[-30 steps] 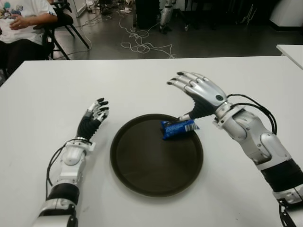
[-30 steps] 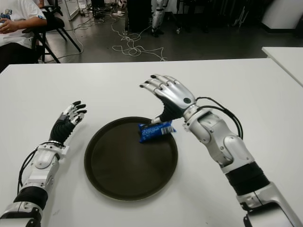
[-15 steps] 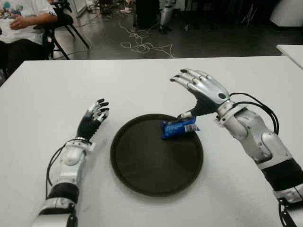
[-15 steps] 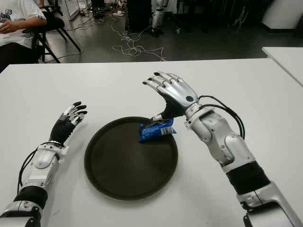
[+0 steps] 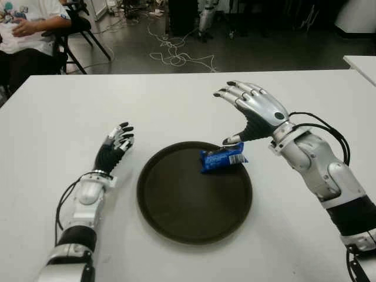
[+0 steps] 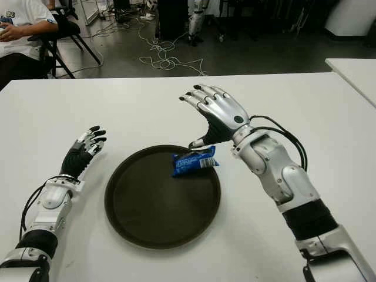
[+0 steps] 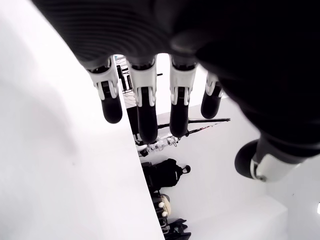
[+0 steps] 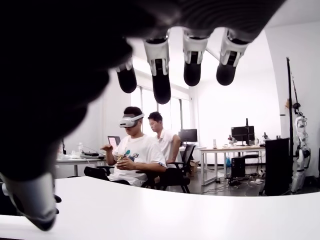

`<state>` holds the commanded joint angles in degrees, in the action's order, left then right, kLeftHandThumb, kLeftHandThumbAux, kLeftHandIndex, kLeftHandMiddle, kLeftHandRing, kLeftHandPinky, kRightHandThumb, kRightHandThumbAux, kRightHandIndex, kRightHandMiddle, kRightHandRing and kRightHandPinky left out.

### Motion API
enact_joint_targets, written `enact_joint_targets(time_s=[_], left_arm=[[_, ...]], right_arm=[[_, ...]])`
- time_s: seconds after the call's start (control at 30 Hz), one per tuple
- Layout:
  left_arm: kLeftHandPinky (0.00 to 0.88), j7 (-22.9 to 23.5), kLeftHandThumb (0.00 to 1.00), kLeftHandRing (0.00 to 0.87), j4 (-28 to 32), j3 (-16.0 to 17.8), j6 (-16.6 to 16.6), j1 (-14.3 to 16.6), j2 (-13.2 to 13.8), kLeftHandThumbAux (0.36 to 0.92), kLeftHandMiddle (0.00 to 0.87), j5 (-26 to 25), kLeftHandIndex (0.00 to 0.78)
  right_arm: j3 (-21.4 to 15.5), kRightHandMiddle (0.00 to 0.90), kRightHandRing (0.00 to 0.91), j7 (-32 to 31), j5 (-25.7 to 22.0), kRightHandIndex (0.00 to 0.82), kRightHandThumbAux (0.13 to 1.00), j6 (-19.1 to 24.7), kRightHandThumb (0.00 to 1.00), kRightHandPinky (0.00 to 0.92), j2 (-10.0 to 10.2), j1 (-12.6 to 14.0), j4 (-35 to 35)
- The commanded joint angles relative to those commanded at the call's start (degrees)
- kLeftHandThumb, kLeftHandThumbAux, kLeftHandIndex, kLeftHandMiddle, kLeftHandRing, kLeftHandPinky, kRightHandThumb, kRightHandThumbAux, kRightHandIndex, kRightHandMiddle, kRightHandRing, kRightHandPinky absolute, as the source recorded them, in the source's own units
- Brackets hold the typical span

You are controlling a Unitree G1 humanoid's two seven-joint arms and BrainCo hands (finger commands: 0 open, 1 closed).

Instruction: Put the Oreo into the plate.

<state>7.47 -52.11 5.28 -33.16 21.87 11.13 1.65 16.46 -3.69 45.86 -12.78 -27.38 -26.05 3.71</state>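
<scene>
1. The Oreo [image 5: 222, 159] lies inside the plate [image 5: 176, 229], at its far right rim, just under the right hand's thumb; judged from that, the placing is done and the step in hand is the withdrawal.
2. To do it well, the right hand [image 5: 254, 109] should lift straight up and back toward the table's right edge, thumb clear of the packet first; a sideways sweep could drag the packet over the rim, since it sits so close to it.
3. The fingers should stay spread until the hand is well off the plate; closing early risks catching the wrapper.
4. Right hand pose: raised above the plate's far right rim, palm down and tilted, four fingers fanned toward the table's far edge, thumb pointing down at the packet; it is open and holds nothing; whether the thumb tip touches the wrapper I cannot tell.
5. The left hand [image 5: 116, 145] shows left of the plate, fingers relaxed and empty, pointing toward the far edge.
</scene>
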Motion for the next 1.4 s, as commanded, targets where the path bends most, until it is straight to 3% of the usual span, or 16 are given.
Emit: enact_joint_targets(time_s=[0.23,0.3,0.4,0.47,0.57,0.6,0.67,0.73,0.83,1.0,1.2,1.4], left_arm=[[0.133,-0.19,0.263,0.166,-0.17,-0.43,-1.72,-0.08,0.18,0.492,0.174,0.57,0.089],[0.136,-0.11,0.259,0.165,-0.42,-0.43,-1.73,0.02,0.2,0.489,0.17,0.51,0.086],[0.137,0.37,0.26,0.163,-1.01,-0.16,-1.22,0.33,0.23,0.485,0.166,-0.05,0.085],[0.142,0.51,0.263,0.165,-1.11,-0.04,-1.03,0.4,0.19,0.484,0.169,-0.28,0.087],[0.144,0.84,0.273,0.168,-1.0,0.35,-0.67,0.38,-0.04,0.489,0.174,-0.99,0.088],[0.144,0.93,0.274,0.168,-0.85,0.52,-0.46,0.33,-0.18,0.49,0.175,-1.32,0.088],[0.136,1.1,0.28,0.164,-0.64,0.76,-0.06,0.23,-0.36,0.493,0.174,-1.79,0.084],[0.129,1.19,0.287,0.158,-0.35,0.93,0.47,0.14,-0.48,0.5,0.171,-2.11,0.081],[0.126,1.03,0.278,0.158,0.02,1.04,1.17,0.14,-0.52,0.506,0.173,-2.29,0.086],[0.13,0.41,0.253,0.157,0.3,1.02,1.73,0.34,-0.35,0.52,0.175,-1.96,0.093],[0.115,-0.29,0.205,0.16,-0.02,0.84,1.43,1.05,0.11,0.535,0.186,-1.11,0.103],[0.095,-0.83,0.181,0.141,-0.21,0.96,2.15,1.28,0.07,0.556,0.173,-1.13,0.087]], right_arm=[[-1.27,0.0,0.0,3.5,-0.53,0.0,0.735,0.52,0.0,0.0,0.3,-0.62,5.78],[-1.84,0.0,0.0,6.51,-1.25,0.0,0.732,0.29,0.0,0.0,1.03,-1.08,10.42],[-3.38,0.001,0.0,14.47,-4.13,0.0,0.72,-1.18,0.0,0.0,4.31,-3.78,24.82],[-3.9,0.011,0.004,17.07,-5.45,0.0,0.712,-2.02,0.0,0.0,5.42,-5.19,29.78],[-8.13,0.056,0.044,20.69,-13.05,0.021,0.719,-6.79,0.0,0.032,9.79,-7.87,40.28],[-11.6,0.065,0.053,18.96,-18.94,0.027,0.723,-7.85,0.0,0.04,12.28,-8.0,42.07],[-16.85,0.109,0.097,15.12,-27.37,0.061,0.744,-8.59,0.0,0.082,15.22,-8.81,45.07],[-20.91,0.158,0.15,11.82,-33.25,0.096,0.764,-8.46,0.0,0.156,16.58,-10.63,49.49],[-24.9,0.206,0.202,9.12,-38.43,0.132,0.79,-7.86,0.0,0.227,17.36,-12.8,55.61],[-28.26,0.241,0.247,8.48,-42.08,0.169,0.802,-6.17,0.0,0.281,17.88,-14.98,63.92],[-32.15,0.266,0.287,6.73,-47.15,0.188,0.784,-3.72,0.0,0.315,17.47,-17.51,67.56],[-32.82,0.28,0.304,6.71,-48.61,0.193,0.788,-3.67,0.0,0.326,17.38,-18.95,69.13]])
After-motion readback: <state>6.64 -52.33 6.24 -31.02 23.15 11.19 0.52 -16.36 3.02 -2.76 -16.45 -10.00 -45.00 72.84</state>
